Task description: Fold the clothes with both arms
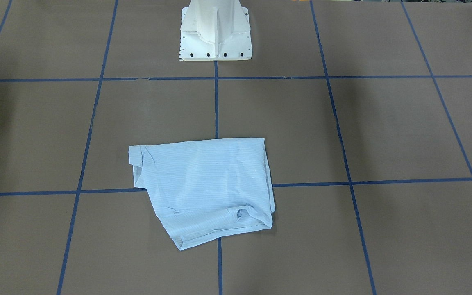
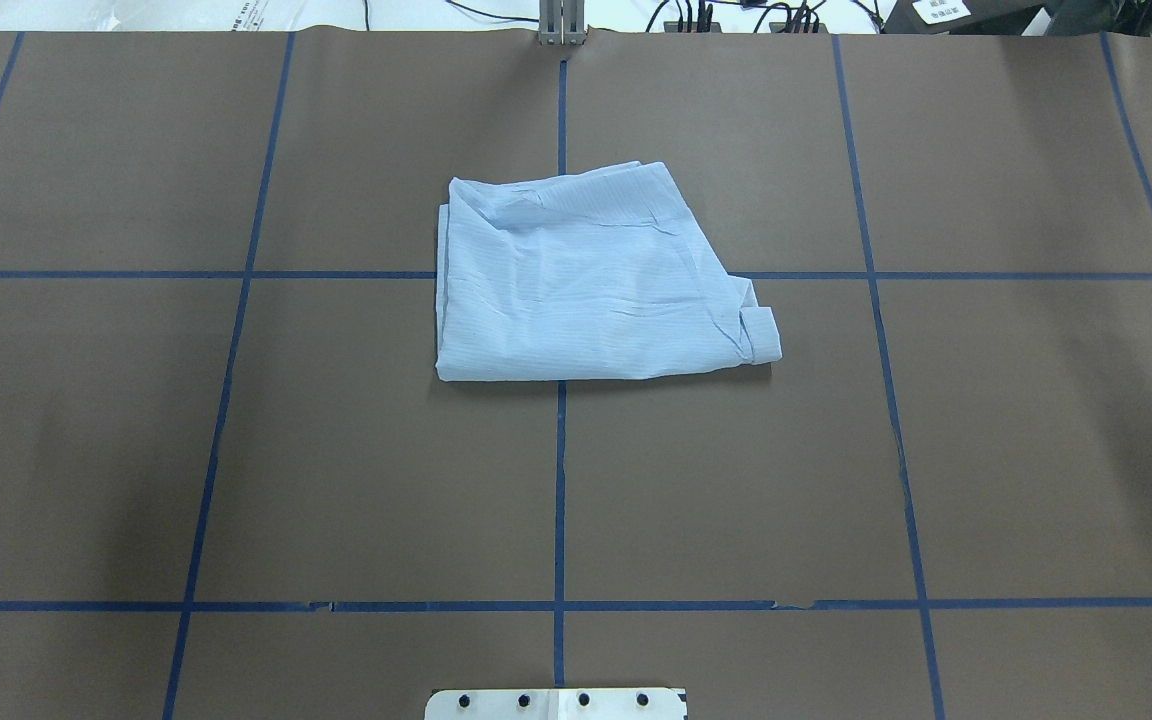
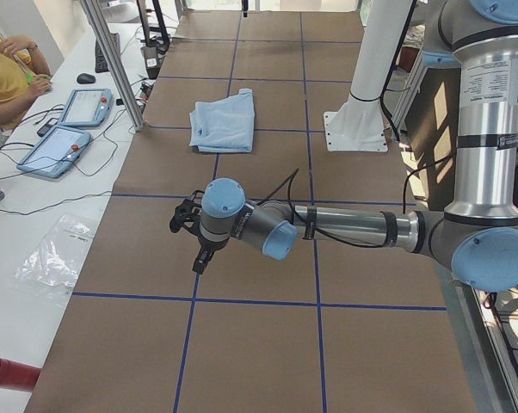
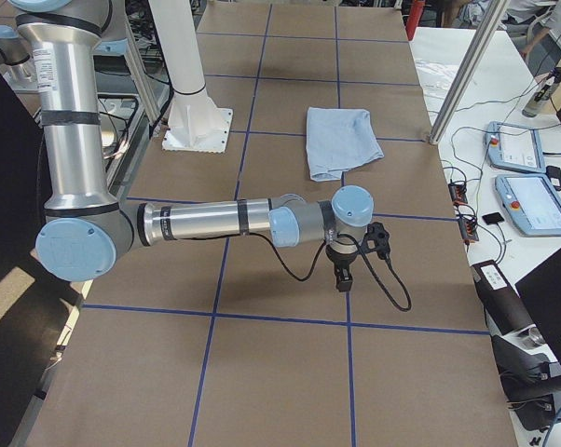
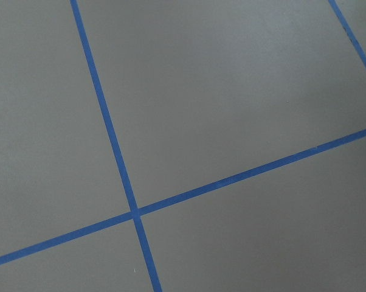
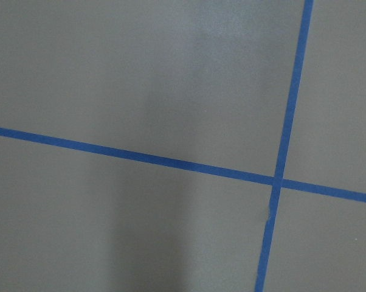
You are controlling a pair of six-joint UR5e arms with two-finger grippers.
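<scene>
Brown table (image 2: 236, 450) bears folded shirt (image 2: 586, 290); buttons hidden.

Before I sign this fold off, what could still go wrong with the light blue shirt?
The light blue striped shirt lies folded but lopsided. A rolled cuff juts from one corner and could unroll. The left gripper and right gripper hang far off at the table's ends, so a later grab at that cuff might drag the whole thin stack.

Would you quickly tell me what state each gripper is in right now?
Left gripper: cannot tell; away from the shirt.
Right gripper: cannot tell; also away from it.
</scene>
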